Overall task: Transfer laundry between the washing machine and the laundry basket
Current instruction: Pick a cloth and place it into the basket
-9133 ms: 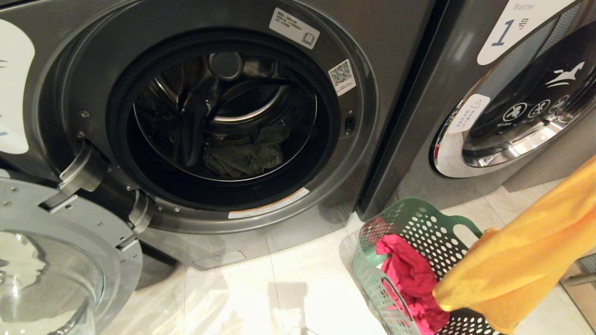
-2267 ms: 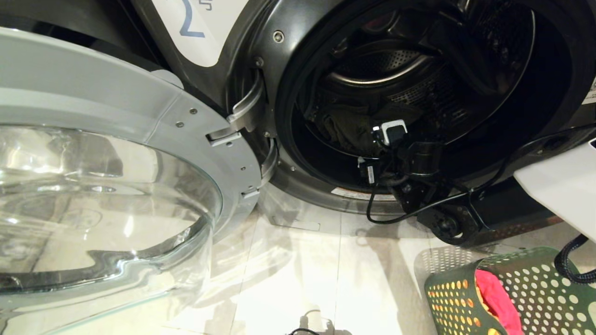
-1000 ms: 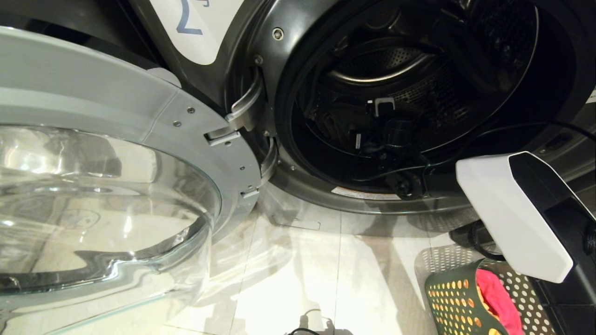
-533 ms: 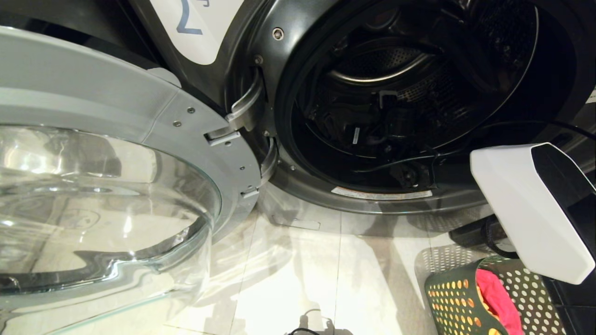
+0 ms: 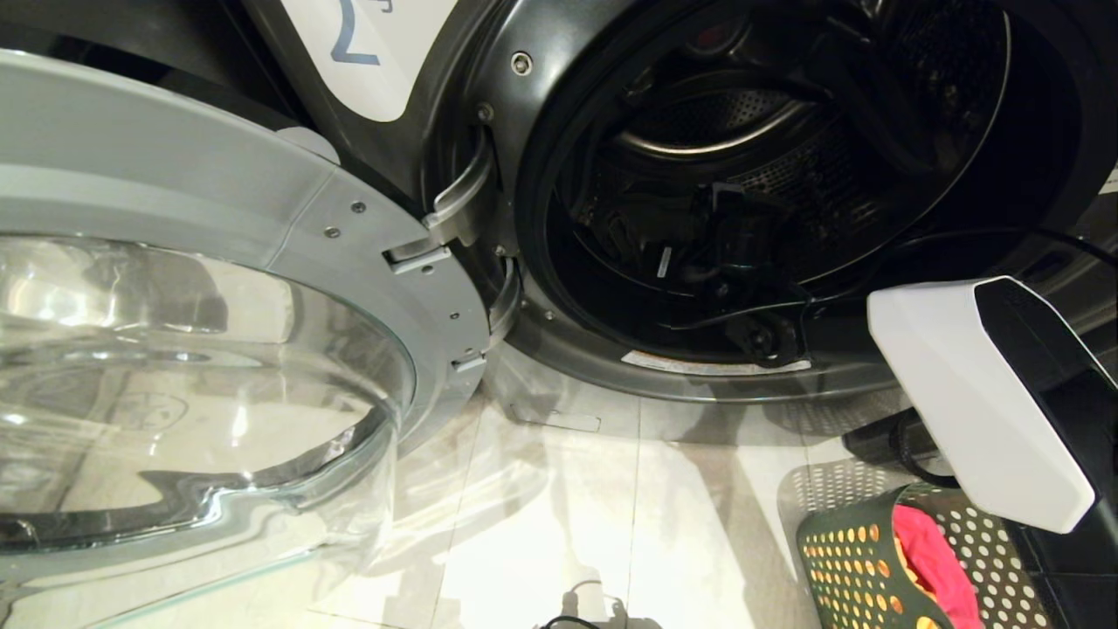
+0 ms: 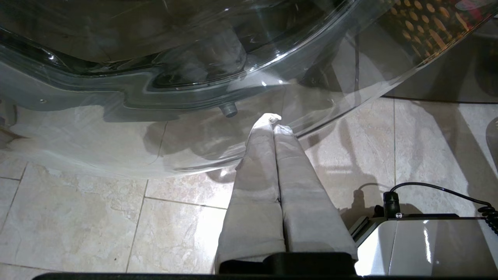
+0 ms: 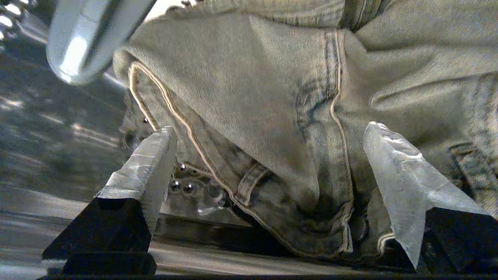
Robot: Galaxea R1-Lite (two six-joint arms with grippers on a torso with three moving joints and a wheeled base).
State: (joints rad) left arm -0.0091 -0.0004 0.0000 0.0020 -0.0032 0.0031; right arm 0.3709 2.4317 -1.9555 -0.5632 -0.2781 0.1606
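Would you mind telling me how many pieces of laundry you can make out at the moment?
3. One grey-olive denim piece lies in the washing machine drum, between the open right gripper's fingers. One red-pink piece and a sliver of orange cloth sit in the green basket. More may be hidden.

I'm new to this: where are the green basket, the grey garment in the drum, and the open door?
green basket (image 5: 852, 559), head view, perforated wall.
grey garment (image 7: 253, 101), right wrist view, flat fabric.
open door (image 5: 218, 201), head view, grey ring.

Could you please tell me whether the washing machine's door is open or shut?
Open: the glass door is swung out on its hinge, exposing the drum.
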